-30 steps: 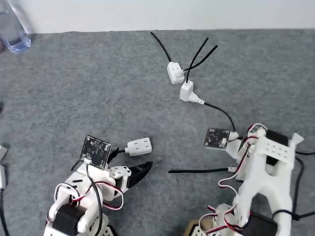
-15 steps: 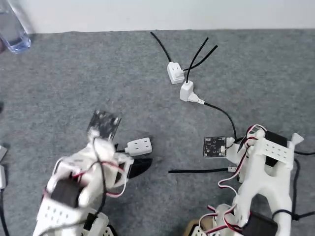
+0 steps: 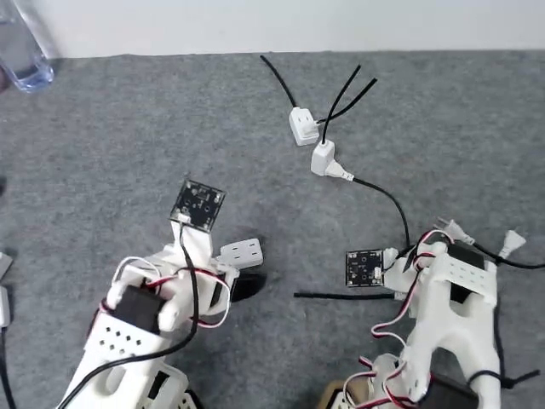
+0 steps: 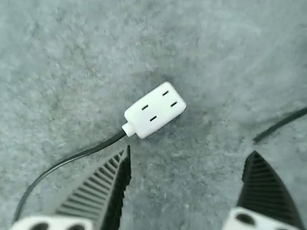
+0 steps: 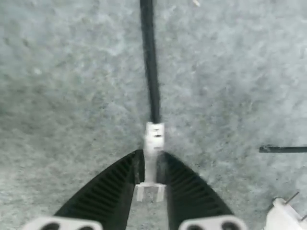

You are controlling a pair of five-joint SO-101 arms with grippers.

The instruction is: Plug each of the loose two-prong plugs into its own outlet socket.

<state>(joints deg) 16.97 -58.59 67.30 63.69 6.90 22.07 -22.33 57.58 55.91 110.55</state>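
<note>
Your right claw [image 5: 151, 154] pinches a white plug [image 5: 154, 134]. Its near end is hard to make out between the ribbed black fingers [image 5: 115, 187], and its black cord [image 5: 149, 57] leads farther off. Your left claw [image 4: 190, 153] gapes above a blocky white socket [image 4: 154, 109] on the fuzzy grey mat [image 3: 128, 128]. Far centre, two more sockets lie, each with a plug already in it.

Grey, carpet-like felt covers the desk [image 3: 111, 128]. A plain white wall [image 3: 298, 25] runs along the desk's far edge, where a clear plastic bottle [image 3: 21, 55] stands.

On the grey counter [image 3: 102, 153] a white outlet socket [image 3: 241, 251] is laid centrally, two white connectors [image 3: 324, 158] toward twelve o'clock.
</note>
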